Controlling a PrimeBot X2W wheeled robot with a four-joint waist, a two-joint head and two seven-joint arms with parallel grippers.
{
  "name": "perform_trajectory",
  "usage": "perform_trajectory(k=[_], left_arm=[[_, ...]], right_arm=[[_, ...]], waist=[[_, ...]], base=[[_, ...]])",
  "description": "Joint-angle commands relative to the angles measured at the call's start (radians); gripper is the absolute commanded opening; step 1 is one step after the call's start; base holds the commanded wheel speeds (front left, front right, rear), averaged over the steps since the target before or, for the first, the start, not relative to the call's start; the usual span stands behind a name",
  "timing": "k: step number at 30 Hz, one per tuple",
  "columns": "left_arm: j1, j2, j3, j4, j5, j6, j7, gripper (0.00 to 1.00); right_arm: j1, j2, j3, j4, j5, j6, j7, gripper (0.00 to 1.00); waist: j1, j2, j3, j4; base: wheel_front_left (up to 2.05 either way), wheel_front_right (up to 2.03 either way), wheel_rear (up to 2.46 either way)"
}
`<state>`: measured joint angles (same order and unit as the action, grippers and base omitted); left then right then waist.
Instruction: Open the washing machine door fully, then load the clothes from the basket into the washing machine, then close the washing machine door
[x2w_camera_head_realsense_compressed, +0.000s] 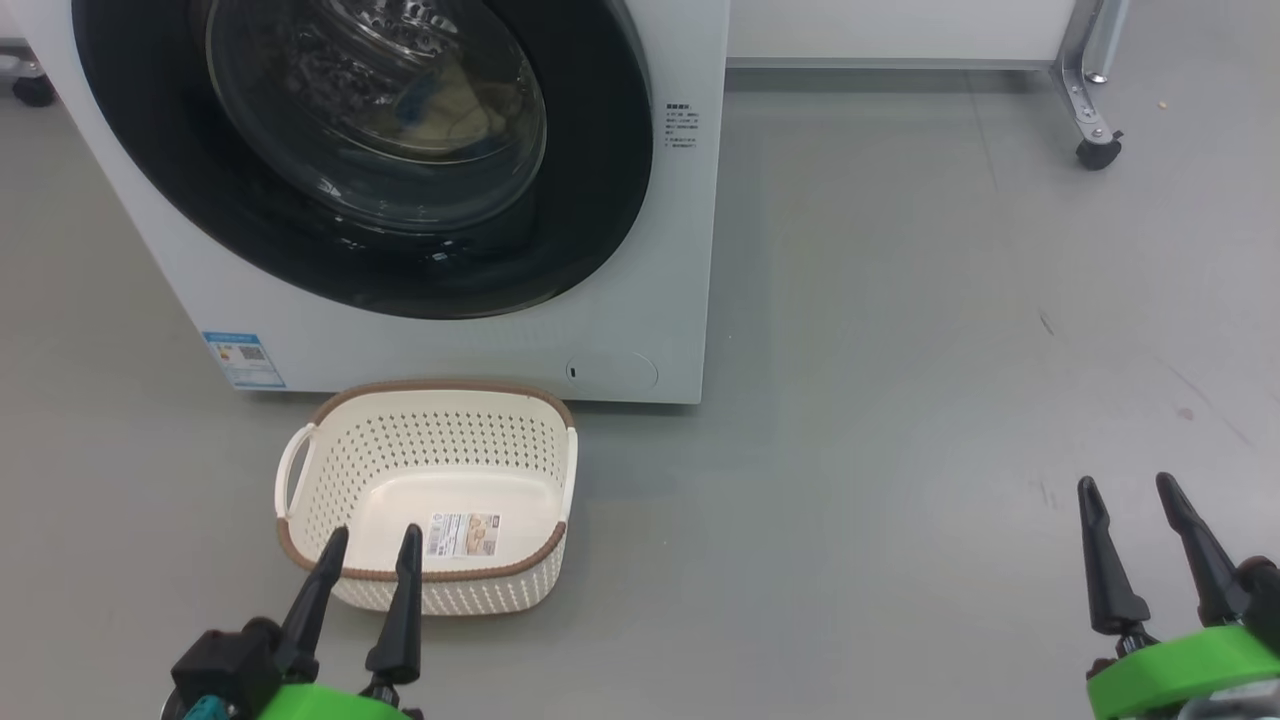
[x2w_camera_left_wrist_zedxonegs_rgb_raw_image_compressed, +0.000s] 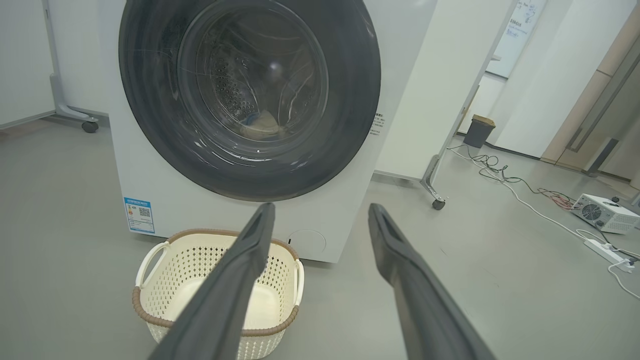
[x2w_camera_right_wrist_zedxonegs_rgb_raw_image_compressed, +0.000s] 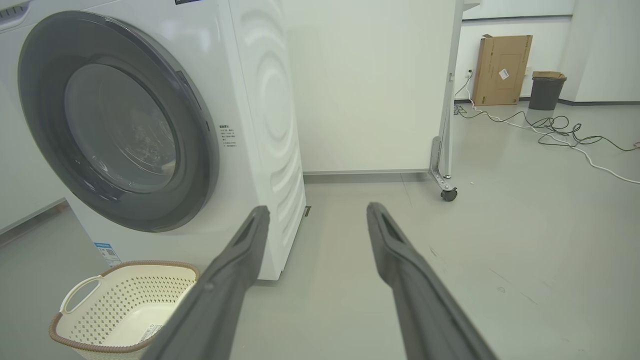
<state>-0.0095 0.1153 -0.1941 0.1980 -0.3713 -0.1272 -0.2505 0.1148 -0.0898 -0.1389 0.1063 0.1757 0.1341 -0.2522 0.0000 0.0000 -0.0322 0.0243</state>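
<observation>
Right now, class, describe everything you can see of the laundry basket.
The basket is of cream-white perforated plastic, with a brown braided-looking rim, two loop handles at its sides and a printed label on its bottom. It stands upright and empty on the grey floor, close before the white washing machine.

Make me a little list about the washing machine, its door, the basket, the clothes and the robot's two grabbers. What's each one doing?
washing machine: white, standing on the grey floor
door: shut, round and black with a see-through middle
basket: on the floor right in front of the machine, nothing in it but a label
clothes: pale bundle inside the machine, seen through the door
left gripper: open, holding nothing, by the basket
right gripper: open, holding nothing, over bare floor off to the right
</observation>
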Motion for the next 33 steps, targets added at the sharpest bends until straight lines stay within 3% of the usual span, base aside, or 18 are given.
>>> perform_trajectory(k=[1,31,32,33], left_arm=[[-0.031,0.009,0.051,-0.023,0.003,-0.003,-0.011,1.0],[-0.018,0.019,0.047,-0.022,-0.022,-0.003,-0.011,1.0],[0.001,-0.002,0.003,0.008,-0.018,0.001,0.0,0.0],[0.002,-0.004,0.0,0.023,-0.018,0.001,0.003,0.0]], right_arm=[[-0.038,-0.019,0.02,-0.027,-0.003,-0.003,-0.01,1.0],[-0.033,-0.012,0.027,-0.026,-0.006,-0.003,-0.01,1.0],[0.0,0.001,0.009,0.011,0.0,0.0,0.0,0.0],[0.001,0.002,0.011,0.026,0.0,0.0,0.001,0.0]], waist=[[0.0,0.0,-0.001,0.001],[0.0,0.0,0.01,0.015],[0.0,0.0,0.01,0.015],[0.0,0.0,0.01,0.015]], base=[[0.0,0.0,0.0],[0.0,0.0,0.0],[0.0,0.0,0.0],[0.0,0.0,0.0]])
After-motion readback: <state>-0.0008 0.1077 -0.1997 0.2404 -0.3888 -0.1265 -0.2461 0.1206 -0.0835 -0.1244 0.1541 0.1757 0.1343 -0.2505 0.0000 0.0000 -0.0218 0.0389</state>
